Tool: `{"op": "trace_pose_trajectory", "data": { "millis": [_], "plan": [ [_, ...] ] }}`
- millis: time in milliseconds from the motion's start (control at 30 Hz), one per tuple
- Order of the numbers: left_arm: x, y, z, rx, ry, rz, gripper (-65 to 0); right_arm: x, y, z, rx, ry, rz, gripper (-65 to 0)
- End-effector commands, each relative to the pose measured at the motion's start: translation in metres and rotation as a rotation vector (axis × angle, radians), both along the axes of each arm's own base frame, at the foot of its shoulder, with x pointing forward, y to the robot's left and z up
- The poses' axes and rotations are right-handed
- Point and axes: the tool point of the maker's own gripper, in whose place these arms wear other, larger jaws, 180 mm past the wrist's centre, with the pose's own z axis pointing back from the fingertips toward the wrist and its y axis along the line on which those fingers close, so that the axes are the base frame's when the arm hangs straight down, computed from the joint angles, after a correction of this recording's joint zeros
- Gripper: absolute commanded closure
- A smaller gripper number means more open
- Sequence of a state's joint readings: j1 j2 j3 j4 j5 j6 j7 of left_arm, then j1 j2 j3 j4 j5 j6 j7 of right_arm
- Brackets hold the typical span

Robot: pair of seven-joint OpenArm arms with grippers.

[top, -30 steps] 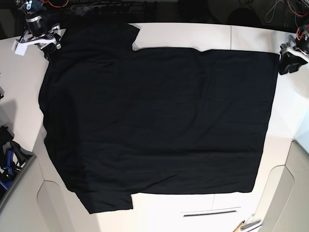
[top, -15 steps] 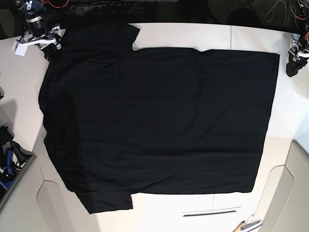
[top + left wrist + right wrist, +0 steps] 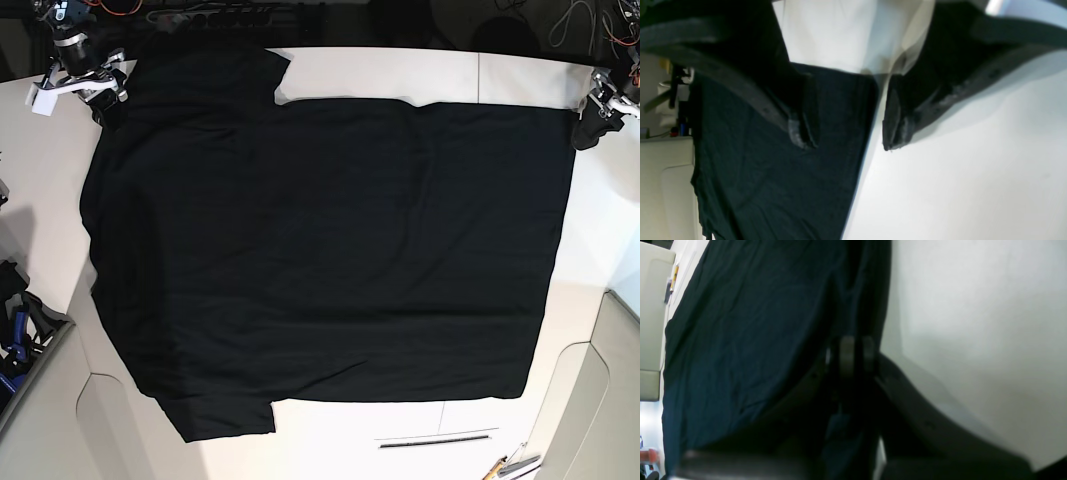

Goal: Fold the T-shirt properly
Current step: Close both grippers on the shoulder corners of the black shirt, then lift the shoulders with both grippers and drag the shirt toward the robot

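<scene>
Lying flat on the desk (image 3: 30, 180), the T-shirt (image 3: 330, 250) is pinched by the right pincer (image 3: 855, 355); the left pincer (image 3: 845, 141) gapes wide, holding nothing.

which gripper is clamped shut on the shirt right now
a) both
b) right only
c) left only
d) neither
b: in the right wrist view the right gripper has its pads pressed together on the edge of the T-shirt, while in the left wrist view the left gripper hangs with its jaws wide apart astride the shirt's corner, gripping nothing.
</scene>
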State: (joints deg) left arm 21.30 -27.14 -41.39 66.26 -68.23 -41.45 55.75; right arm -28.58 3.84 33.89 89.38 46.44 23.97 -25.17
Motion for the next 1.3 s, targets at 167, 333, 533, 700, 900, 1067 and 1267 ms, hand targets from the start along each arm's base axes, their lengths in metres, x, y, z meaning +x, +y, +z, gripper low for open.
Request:
{"op": "trace_pose_trajectory", "data": {
  "millis": [167, 333, 533, 700, 900, 1067, 1267],
  "plan": [
    [-0.042, -0.018, -0.026, -0.02, 0.23, -0.13, -34.8, 0.006, -0.005, 0.009, -0.015, -0.036, 0.0, 0.0],
    [-0.042, -0.036, -0.033, -0.043, 0.252, -0.191, -33.8, 0.009, -0.005, 0.011, -0.016, -0.044, 0.0, 0.0],
    [-0.033, -0.037, -0.03, -0.048, 0.211, -0.174, -18.9, 0.009, -0.005, 0.01, -0.015, -0.043, 0.0, 0.0],
    [-0.031, -0.035, -0.029, -0.042, 0.199, -0.166, -8.0, 0.009, -0.005, 0.01, -0.015, -0.043, 0.0, 0.0],
    [-0.026, -0.03, -0.026, -0.032, 0.174, -0.142, 0.0, 0.009, -0.005, 0.01, -0.016, -0.042, 0.001, 0.0],
    [-0.02, -0.011, -0.011, 0.003, 0.128, -0.096, 0.0, 0.008, -0.003, 0.01, -0.013, -0.032, 0.012, 0.0],
    [-0.019, 0.012, 0.012, 0.038, 0.082, -0.048, 0.0, -0.002, 0.001, 0.009, -0.013, 0.001, 0.038, 0.0]
  ]
}}
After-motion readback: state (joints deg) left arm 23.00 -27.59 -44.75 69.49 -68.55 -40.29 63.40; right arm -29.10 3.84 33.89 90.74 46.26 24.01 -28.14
